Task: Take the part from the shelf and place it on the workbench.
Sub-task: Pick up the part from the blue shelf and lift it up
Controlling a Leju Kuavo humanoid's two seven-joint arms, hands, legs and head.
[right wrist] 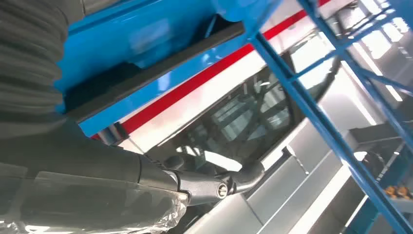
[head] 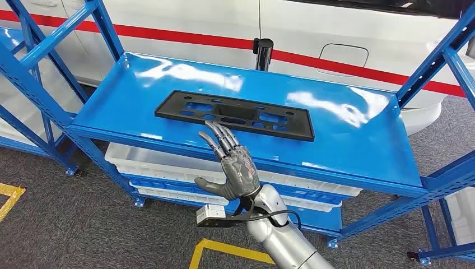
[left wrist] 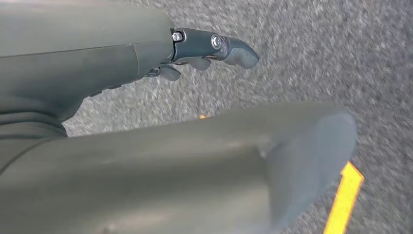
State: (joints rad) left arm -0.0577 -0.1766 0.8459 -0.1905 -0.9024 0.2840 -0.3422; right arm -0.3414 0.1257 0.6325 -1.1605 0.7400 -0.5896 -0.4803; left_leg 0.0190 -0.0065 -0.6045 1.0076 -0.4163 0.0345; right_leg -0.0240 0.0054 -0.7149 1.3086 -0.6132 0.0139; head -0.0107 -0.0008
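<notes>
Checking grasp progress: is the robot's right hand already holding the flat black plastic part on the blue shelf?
No. The right hand is raised with fingers spread, empty, just short of the flat black plastic part, which lies on the blue metal shelf.

Head view high, facing down onto shelf point(head: 358, 151); right wrist view shares shelf; left wrist view close above floor point(left wrist: 311, 58).

You have one black part point(head: 234, 114) lying on the one blue shelf point(head: 358, 151) top. Below it you can count two white trays point(head: 168, 162) stacked under the shelf. One robot hand point(head: 232, 165) is up in the head view; another hand point(left wrist: 204, 48) hangs over the floor.
</notes>
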